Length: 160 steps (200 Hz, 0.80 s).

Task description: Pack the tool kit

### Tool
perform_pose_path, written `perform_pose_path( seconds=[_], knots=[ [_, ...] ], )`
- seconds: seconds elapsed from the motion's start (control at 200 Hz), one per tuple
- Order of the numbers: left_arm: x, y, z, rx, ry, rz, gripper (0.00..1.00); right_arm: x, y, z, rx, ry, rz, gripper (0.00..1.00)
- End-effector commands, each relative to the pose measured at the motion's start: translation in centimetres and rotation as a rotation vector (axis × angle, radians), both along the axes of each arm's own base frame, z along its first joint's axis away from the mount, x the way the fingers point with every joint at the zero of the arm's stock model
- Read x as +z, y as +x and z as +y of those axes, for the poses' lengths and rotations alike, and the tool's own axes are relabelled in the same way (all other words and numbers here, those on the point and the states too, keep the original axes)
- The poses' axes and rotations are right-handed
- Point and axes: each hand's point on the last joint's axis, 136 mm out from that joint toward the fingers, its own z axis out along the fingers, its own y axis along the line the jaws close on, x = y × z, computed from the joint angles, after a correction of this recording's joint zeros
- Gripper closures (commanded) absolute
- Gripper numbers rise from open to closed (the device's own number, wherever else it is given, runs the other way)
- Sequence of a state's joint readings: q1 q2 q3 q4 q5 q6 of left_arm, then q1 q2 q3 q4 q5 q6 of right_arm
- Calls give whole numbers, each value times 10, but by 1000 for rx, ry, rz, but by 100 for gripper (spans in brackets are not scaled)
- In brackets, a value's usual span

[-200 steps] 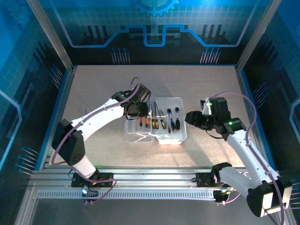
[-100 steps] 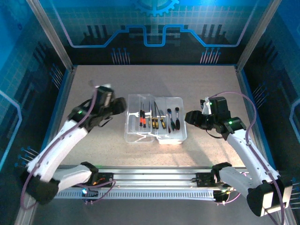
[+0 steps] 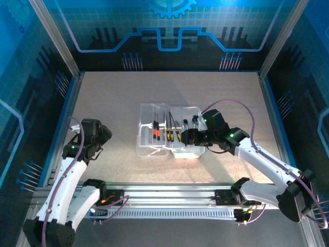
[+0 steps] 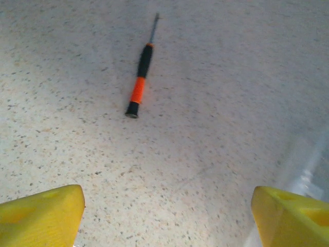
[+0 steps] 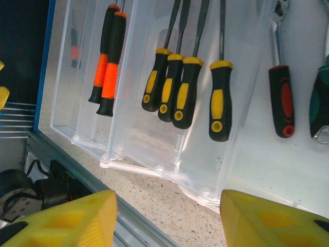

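Since the earlier frame the left arm has swung back off the case to its own side, and the right arm has reached in over it. The left pincer stands wide apart and empty, well above the tabletop. A loose orange-and-black screwdriver lies ahead of it, likely the next pickup. The right pincer, jaws apart and holding nothing, hovers at the near rim of the open clear tool case. Beyond its tips, orange-handled screwdrivers, yellow-handled screwdrivers and a red-handled driver lie sorted in troughs.
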<state>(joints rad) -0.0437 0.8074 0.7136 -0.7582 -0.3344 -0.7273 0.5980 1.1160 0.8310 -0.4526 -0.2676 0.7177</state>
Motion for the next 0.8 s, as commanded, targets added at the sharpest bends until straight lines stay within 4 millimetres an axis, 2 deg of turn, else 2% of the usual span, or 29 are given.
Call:
perform_pose_path(
  seconds=[0.0, 0.085, 0.165, 0.245, 0.365, 0.415, 0.55, 0.795],
  knots=[
    [15, 22, 14, 35, 14, -51, 17, 16, 7, 7, -1, 11, -47, 44],
    [23, 39, 26, 43, 33, -67, 18, 16, 6, 3, -8, -6, -57, 44],
    [20, 54, 39, 58, 18, -47, 21, 18, 4, 0, -13, -12, -62, 44],
    [8, 66, 55, 79, 8, -8, 27, 20, 3, -3, -17, -11, -62, 44],
    [-23, 79, 73, 110, -31, 93, 34, 24, 0, -6, -22, -7, -73, 44],
    [-37, 84, 76, 113, -63, 128, 40, 23, 0, -9, -30, -8, -76, 44],
    [-74, 90, 73, 116, -159, 199, 45, 18, -3, -13, -44, 0, -65, 44],
    [-113, 100, 70, 62, -194, 291, 47, 15, -4, -24, -65, -3, -64, 44]
  ],
)
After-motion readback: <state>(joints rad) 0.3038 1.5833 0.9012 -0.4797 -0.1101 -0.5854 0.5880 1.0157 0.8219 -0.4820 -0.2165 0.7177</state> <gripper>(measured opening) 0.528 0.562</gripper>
